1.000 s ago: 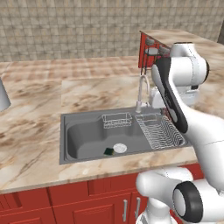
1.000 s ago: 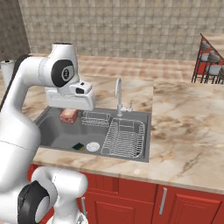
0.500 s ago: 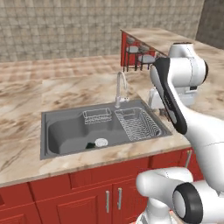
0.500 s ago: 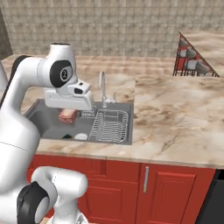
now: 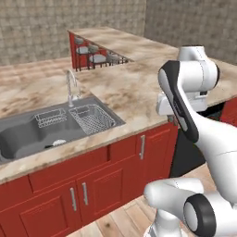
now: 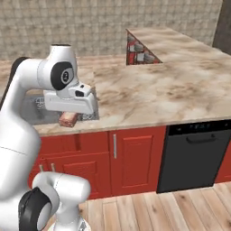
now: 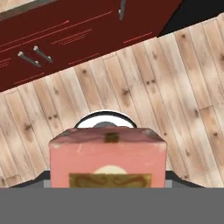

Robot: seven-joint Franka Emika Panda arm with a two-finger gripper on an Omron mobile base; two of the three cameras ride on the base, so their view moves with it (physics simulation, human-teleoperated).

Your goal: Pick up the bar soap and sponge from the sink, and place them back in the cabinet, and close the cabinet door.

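Already the hand (image 6: 68,118) is closed on the bar soap (image 7: 107,160), hanging past the surface's front edge above the wooden floor (image 7: 144,87); the sink (image 5: 28,134) lies well behind.

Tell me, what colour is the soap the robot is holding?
Pinkish-brown, with a small gold label on its front. The bar soap shows best in the hand view.

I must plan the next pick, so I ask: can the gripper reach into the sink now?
Probably not. The gripper is shut on the soap, and it seems to hang over the floor, off the counter's front, with the sink well to one side.
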